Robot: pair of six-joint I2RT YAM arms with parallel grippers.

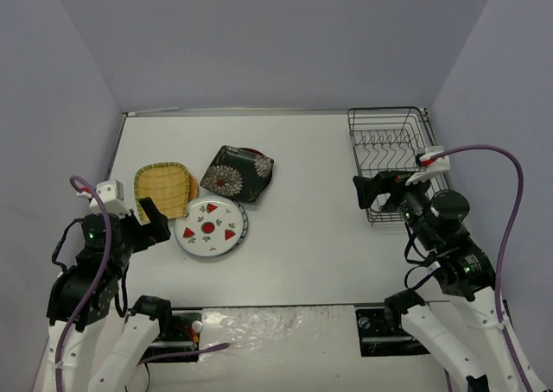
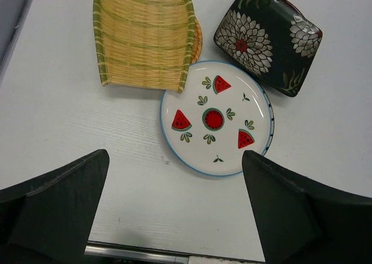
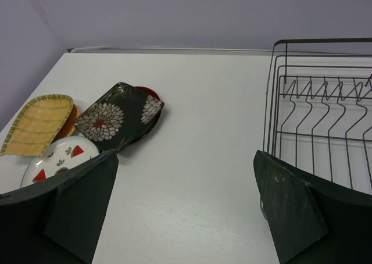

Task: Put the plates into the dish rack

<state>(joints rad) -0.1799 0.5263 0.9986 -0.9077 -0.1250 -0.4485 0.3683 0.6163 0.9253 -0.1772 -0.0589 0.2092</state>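
Note:
Plates lie clustered at the table's left. The watermelon plate (image 1: 210,227) (image 2: 215,118) (image 3: 55,159) is nearest, with a striped rim (image 1: 245,221) peeking from under its right edge. The yellow woven-look plate (image 1: 162,189) (image 2: 144,37) rests on an orange-brown plate (image 2: 198,40). The black floral plate (image 1: 238,173) (image 2: 267,40) (image 3: 116,117) leans on a red-rimmed plate (image 3: 148,92). The black wire dish rack (image 1: 393,150) (image 3: 325,107) stands empty at the right. My left gripper (image 1: 138,215) (image 2: 174,159) is open, just left of the watermelon plate. My right gripper (image 1: 380,189) (image 3: 185,159) is open beside the rack's near left corner.
Grey walls enclose the white table (image 1: 302,167) on three sides. A metal strip (image 2: 133,253) runs along the table's near edge below the left gripper. Bare tabletop lies between the plates and the rack.

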